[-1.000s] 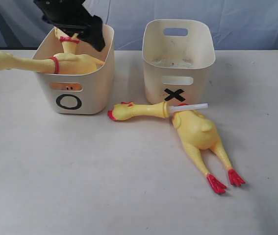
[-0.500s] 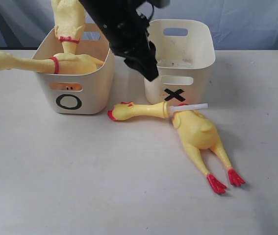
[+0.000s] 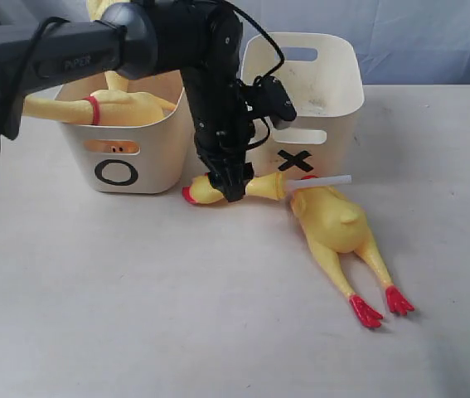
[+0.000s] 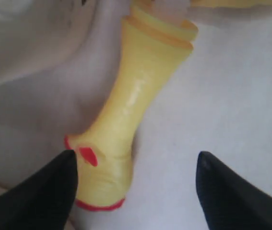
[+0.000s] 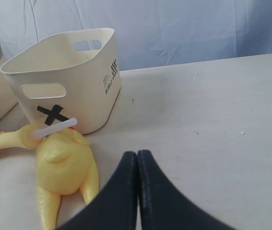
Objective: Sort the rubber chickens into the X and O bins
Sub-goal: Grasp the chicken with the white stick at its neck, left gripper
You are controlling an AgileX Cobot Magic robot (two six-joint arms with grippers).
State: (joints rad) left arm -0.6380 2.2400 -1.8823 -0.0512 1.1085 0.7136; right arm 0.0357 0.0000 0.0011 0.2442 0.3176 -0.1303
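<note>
A: Table [image 3: 135, 315] status? Bins?
B: O bin [image 3: 156, 157] holds two chickens [image 3: 127, 106]. Third chicken [image 3: 334, 220] lies on table before X bin [image 3: 334, 99].
A: Grippers?
B: Left gripper [image 4: 136, 163] dropped from between bins, now spread wide around its head. Right gripper [image 5: 137, 158] pinched closed, fingers together.

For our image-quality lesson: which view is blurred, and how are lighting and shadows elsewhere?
Left wrist view: soft, the chicken and fingertips out of focus. Exterior view: sharp, even light, faint shadows. Right wrist view: fairly sharp, no glare.
</note>
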